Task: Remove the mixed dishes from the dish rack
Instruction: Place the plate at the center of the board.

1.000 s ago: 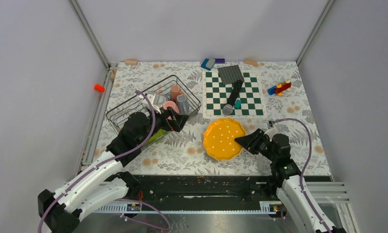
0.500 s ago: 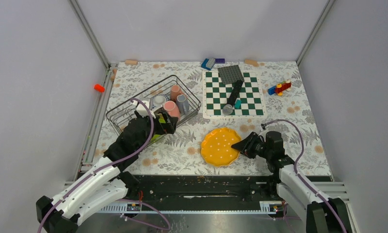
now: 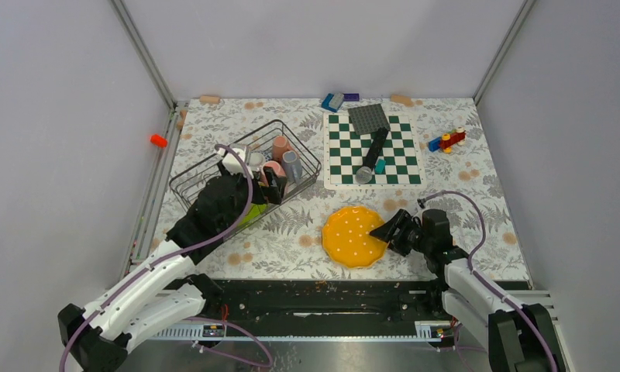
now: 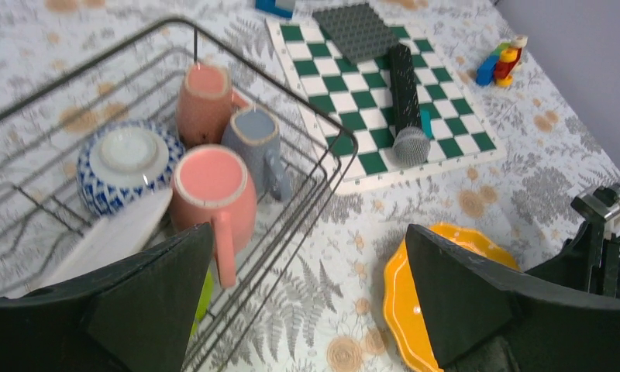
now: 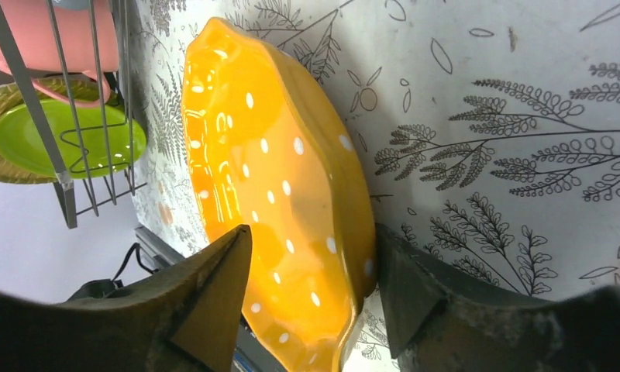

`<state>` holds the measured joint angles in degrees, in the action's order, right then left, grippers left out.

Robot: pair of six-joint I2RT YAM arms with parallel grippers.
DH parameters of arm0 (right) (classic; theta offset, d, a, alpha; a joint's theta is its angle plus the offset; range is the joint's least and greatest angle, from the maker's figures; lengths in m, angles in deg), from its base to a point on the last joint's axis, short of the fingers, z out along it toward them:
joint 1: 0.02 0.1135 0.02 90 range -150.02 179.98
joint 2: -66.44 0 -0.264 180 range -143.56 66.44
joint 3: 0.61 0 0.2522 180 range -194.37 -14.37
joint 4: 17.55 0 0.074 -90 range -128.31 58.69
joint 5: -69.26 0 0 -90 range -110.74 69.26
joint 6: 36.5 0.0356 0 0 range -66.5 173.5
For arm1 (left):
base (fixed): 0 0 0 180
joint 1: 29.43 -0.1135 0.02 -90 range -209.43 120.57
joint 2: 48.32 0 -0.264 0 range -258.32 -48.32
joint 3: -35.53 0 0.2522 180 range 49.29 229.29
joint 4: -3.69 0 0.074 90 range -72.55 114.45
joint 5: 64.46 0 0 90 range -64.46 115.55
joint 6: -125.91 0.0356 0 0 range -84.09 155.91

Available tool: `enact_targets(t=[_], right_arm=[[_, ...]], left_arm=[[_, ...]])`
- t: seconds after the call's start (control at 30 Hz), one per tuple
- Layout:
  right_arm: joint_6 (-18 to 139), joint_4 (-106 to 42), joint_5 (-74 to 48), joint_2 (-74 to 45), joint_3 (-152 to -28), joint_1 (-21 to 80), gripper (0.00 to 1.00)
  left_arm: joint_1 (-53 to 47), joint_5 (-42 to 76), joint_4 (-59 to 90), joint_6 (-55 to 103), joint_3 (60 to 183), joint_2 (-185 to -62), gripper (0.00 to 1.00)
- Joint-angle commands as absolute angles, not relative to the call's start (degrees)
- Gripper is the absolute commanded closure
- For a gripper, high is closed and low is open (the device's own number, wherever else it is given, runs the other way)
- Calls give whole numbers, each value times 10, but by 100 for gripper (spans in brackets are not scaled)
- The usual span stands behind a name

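Top external: the dish rack (image 3: 194,177) lies with its long axis running near-left to far-right. The left gripper (image 3: 270,188) hangs over its near-right edge. The yellow-orange plate (image 3: 353,235) lies on the table before the chessboard (image 3: 372,151), with the right gripper (image 3: 390,229) at its right rim.

Left wrist: jaws wide, empty. Below them are a pink mug (image 4: 214,186), handle toward the camera, and a grey mug (image 4: 254,147).

Right wrist: only here is the opening plain, with the fingers (image 5: 214,287) straddling the plate's rim. A lime-green plate (image 5: 59,136) shows behind the rack wires.
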<state>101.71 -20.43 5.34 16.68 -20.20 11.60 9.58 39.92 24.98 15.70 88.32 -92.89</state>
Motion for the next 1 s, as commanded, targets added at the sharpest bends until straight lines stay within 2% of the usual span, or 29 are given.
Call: enact_targets(t=[0.0, 0.27, 0.53, 0.63, 0.7, 0.87, 0.97], right_arm=[[981, -246, 6, 195, -236, 118, 29], [957, -358, -60, 261, -258, 118, 1], [929, -473, -137, 337, -287, 118, 0], [914, -513, -182, 359, -307, 118, 0], [905, -543, -237, 374, -323, 118, 0], [874, -605, -319, 398, -367, 118, 0], [866, -637, -348, 402, -387, 118, 0]], left_arm=[[97, 399, 218, 227, 971, -956, 1], [97, 353, 234, 339, 1117, -1045, 1], [97, 284, 261, 466, 1291, -1104, 1], [96, 222, 373, 527, 1353, -1139, 1], [96, 221, 469, 541, 1384, -1167, 1], [87, 299, 562, 599, 1356, -1179, 1], [61, 285, 605, 620, 1328, -1177, 1]])
